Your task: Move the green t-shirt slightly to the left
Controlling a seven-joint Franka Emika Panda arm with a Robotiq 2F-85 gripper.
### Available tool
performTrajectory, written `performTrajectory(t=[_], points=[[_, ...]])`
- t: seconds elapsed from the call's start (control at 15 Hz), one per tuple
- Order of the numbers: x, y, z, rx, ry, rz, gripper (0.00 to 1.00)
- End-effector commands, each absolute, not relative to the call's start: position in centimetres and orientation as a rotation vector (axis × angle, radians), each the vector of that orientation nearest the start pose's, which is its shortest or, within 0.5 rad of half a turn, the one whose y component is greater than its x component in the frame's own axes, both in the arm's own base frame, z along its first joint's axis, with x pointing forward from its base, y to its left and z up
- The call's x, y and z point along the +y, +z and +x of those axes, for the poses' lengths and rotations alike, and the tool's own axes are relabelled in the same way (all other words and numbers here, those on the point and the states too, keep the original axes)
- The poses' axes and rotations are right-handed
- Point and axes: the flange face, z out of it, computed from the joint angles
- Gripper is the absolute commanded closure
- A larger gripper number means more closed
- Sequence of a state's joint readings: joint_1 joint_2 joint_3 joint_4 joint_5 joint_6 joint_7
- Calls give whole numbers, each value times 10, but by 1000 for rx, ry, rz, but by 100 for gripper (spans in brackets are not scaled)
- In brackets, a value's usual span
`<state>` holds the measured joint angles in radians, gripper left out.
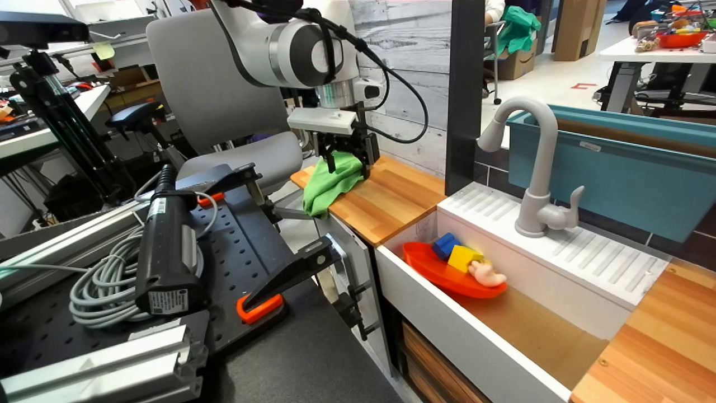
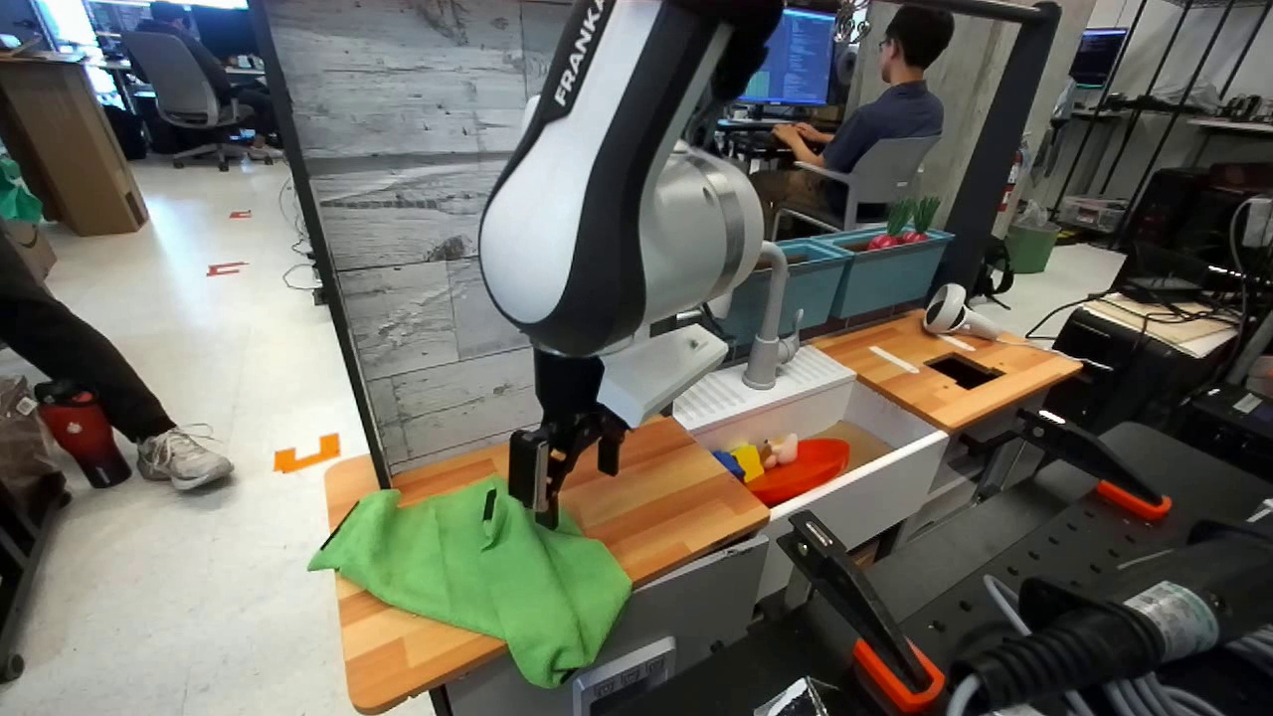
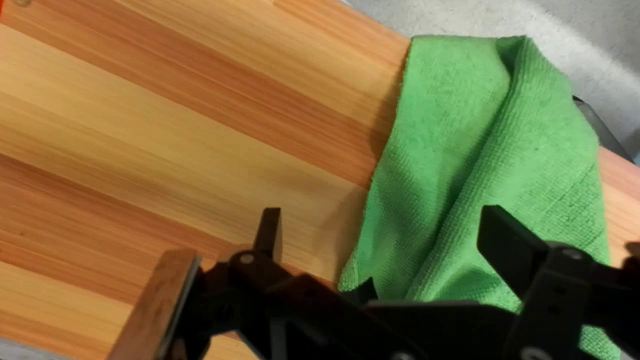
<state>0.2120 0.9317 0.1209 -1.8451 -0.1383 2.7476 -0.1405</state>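
The green t-shirt (image 2: 467, 572) lies crumpled on the wooden counter (image 2: 661, 487), and part of it hangs over the counter's edge. It shows in both exterior views, also here (image 1: 327, 187), and in the wrist view (image 3: 460, 165). My gripper (image 3: 381, 210) is open above the t-shirt's edge, pointing down. In the wrist view one finger is over bare wood and the other over the cloth. The gripper also shows in both exterior views (image 1: 349, 168) (image 2: 577, 487). The cloth under the gripper body is hidden in the wrist view. I cannot tell whether the fingertips touch the cloth.
A white sink (image 1: 475, 336) beside the counter holds a red boat-shaped dish (image 1: 430, 271), a blue block (image 1: 446, 245) and a yellow block (image 1: 463, 257). A grey faucet (image 1: 540, 168) stands behind it. A wood-pattern wall panel (image 2: 418, 249) rises behind the counter.
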Motion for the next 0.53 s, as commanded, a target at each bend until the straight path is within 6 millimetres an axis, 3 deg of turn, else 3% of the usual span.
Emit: performTrajectory(t=[0.0, 0.13, 0.2, 0.27, 0.47], points=[[216, 0, 582, -883, -41, -2985, 0], [221, -7, 585, -893, -61, -2978, 0], [223, -8, 587, -897, -77, -2975, 25], [224, -10, 588, -896, -81, -2972, 28], [222, -16, 594, -894, -84, -2975, 51]])
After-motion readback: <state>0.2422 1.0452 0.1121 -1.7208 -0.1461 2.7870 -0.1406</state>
